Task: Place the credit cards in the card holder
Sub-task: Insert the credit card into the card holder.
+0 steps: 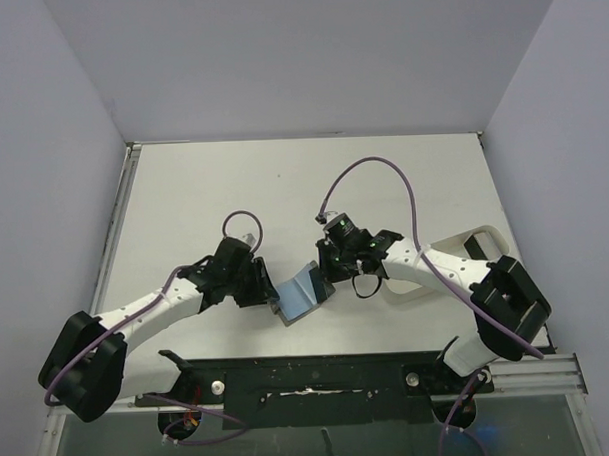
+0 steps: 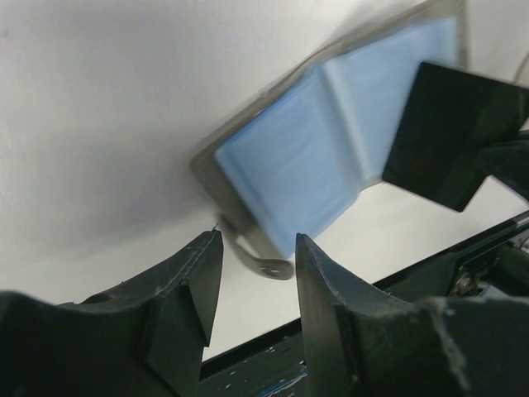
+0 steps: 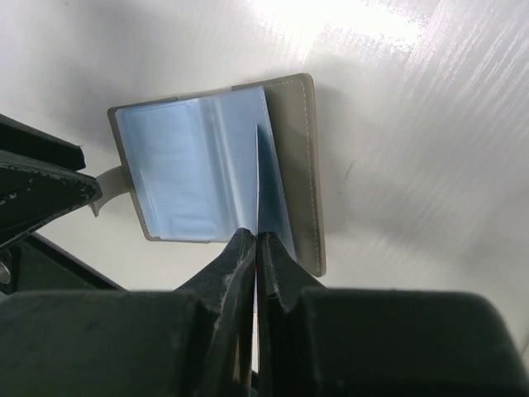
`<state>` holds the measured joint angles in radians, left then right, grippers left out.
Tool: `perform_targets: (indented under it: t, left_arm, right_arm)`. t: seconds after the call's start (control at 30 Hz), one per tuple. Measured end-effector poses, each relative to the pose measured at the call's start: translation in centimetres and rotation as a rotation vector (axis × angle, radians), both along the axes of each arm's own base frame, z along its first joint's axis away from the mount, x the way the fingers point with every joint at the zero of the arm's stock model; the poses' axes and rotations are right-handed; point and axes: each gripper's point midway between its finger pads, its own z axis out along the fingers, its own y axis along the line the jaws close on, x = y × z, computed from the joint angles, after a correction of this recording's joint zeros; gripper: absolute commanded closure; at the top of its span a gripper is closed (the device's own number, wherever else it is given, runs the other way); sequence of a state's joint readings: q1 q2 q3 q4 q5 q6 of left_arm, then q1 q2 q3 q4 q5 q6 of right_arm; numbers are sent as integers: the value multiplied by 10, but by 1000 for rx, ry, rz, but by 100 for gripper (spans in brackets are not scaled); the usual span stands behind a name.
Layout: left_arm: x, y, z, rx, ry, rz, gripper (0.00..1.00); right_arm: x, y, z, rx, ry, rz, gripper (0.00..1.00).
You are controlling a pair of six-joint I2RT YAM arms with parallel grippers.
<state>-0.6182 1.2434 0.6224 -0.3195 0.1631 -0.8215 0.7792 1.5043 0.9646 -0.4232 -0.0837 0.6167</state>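
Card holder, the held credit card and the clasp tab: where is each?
card holder (image 3: 178,178), right wrist view, light blue inner lining.
credit card (image 2: 450,132), left wrist view, middle of its dark face.
clasp tab (image 2: 269,266), left wrist view, its rounded end.

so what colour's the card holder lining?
Light blue; card holder lining shows best in right wrist view.

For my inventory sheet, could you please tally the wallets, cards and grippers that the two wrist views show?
card holder: 1
credit card: 1
grippers: 2 (left gripper, right gripper)
Total: 4
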Motion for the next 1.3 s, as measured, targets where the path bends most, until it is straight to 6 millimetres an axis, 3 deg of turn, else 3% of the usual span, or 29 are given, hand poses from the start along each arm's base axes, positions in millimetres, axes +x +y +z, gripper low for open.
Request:
perform_targets:
  t: [0.17, 0.43, 0.53, 0.7, 1.0, 1.3]
  left_arm:
    - [-18, 8, -20, 21, 65, -7, 60]
    - [-19, 6, -29, 25, 93, -15, 62]
    - [-20, 2, -30, 9, 105, -23, 72]
    - [-23, -2, -31, -22, 115, -24, 100]
    - [-20, 3, -36, 8, 109, -43, 100]
    - [0, 8, -25, 52, 43, -105, 100]
  right_arm:
    - [0, -1, -6, -16, 12, 4, 100]
    - [-2, -2, -11, -26, 25, 7, 100]
    - [-1, -2, -11, -28, 23, 9, 100]
    - [3, -7, -11, -36, 19, 14, 100]
    - [27, -8, 5, -29, -2, 15, 100]
    - [44, 11, -4, -40, 14, 65, 100]
